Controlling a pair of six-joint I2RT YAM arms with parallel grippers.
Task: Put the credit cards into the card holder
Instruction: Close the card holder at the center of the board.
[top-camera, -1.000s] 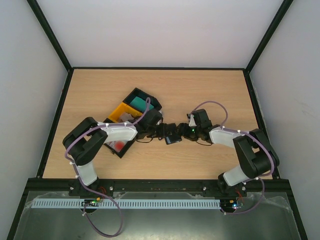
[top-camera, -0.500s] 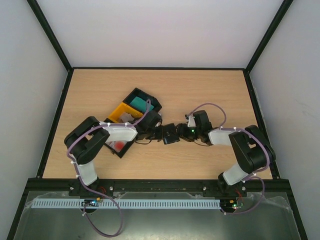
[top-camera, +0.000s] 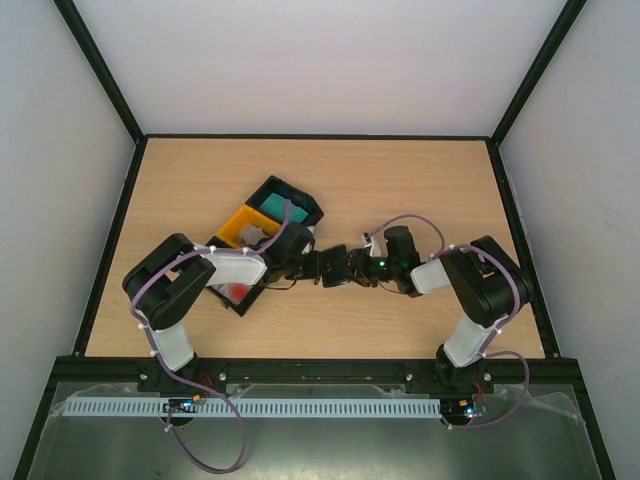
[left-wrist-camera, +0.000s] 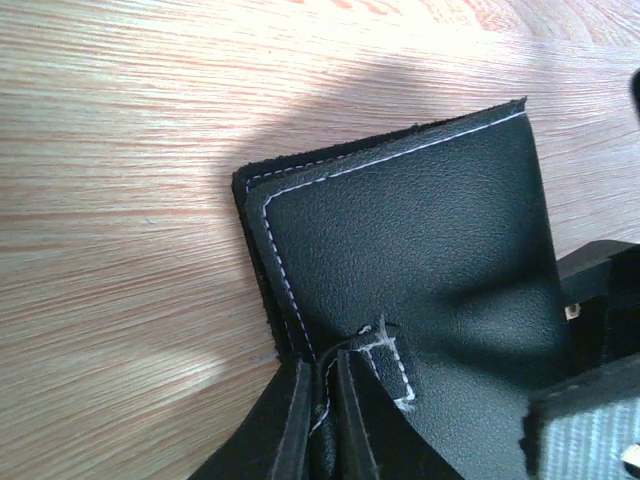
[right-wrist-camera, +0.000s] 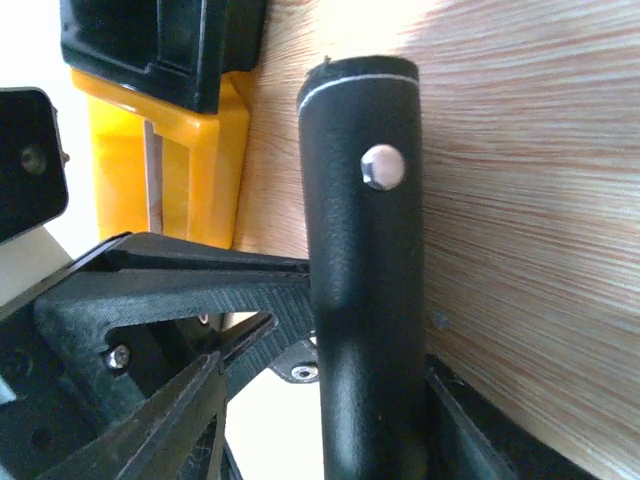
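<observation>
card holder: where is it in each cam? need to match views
Top external: card holder sits mid-table, right of the yellow tray.
Left wrist: fills the centre and right, stitched black face towards the camera.
Right wrist: upright black band up the middle, metal snap near its top.
Shared landmark: the wood-grain table is in all three views. The yellow tray shows only in top external and right wrist.
</observation>
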